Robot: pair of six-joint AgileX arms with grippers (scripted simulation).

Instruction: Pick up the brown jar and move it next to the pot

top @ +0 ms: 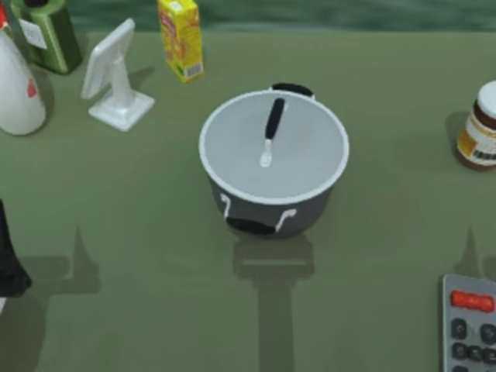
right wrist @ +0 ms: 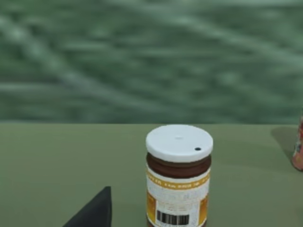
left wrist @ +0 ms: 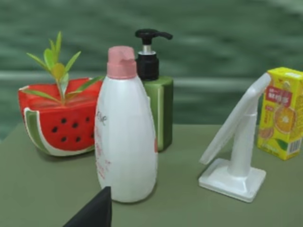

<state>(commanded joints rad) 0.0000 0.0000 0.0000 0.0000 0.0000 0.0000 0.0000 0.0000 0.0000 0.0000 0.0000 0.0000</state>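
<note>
The brown jar [top: 482, 126] stands at the table's far right edge, with a white lid and a white-and-orange label. In the right wrist view the jar [right wrist: 179, 177] stands upright close ahead of my right gripper. One dark finger [right wrist: 96, 212] shows beside it, apart from the jar, and nothing is held. The pot [top: 273, 159], dark grey with a white rim and a black-handled lid on top, sits mid-table. My left arm [top: 9, 260] is parked at the left edge. Its one visible finger [left wrist: 96, 212] is low over bare table near the white bottle [left wrist: 125, 127].
At the back left stand a white bottle [top: 17, 85], a green pump bottle [top: 51, 32], a white stand [top: 116, 76] and a yellow carton [top: 180, 37]. A watermelon planter [left wrist: 59, 118] is behind the bottle. A grey keypad [top: 470, 324] lies at the front right.
</note>
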